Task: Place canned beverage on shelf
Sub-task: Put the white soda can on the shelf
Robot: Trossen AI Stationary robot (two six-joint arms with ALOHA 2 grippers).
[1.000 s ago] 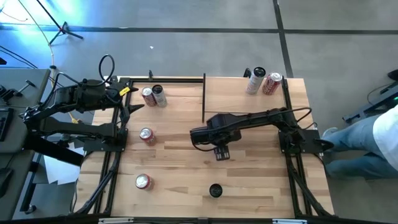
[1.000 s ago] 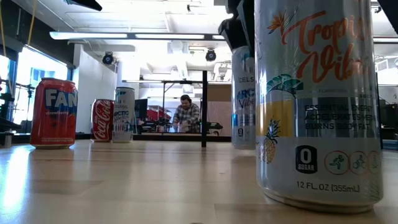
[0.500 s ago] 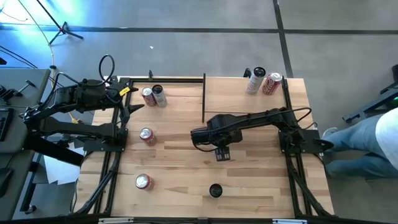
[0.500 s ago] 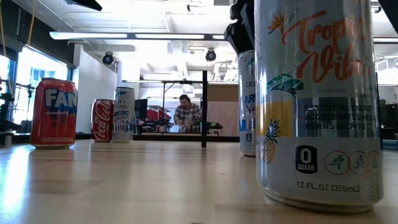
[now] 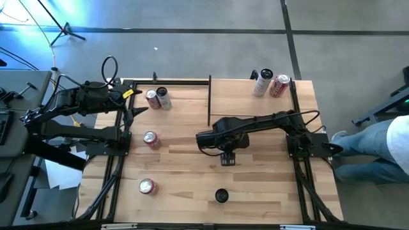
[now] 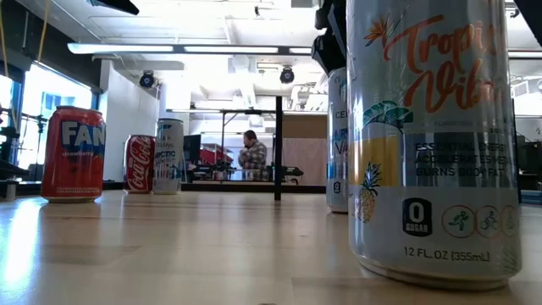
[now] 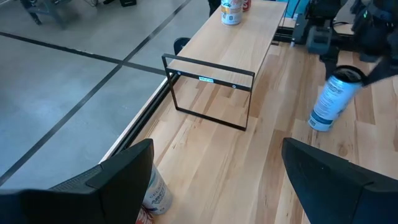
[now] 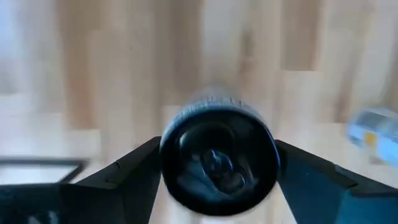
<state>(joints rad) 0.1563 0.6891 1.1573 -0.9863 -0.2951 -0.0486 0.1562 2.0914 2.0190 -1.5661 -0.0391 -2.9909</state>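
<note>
Right gripper sits mid-table with its fingers either side of the slim can. Can't tell if they're clamped on it or just letting go. The can stands upright on the table, well short of the shelf. Next move depends on which it is. Left gripper waits open at the table's left edge.

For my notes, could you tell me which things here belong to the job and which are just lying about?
Job: slim can; right gripper at it; shelf.
Lying about: red cans near the waiting left gripper; can pair; two far-corner cans; foreground can.
</note>
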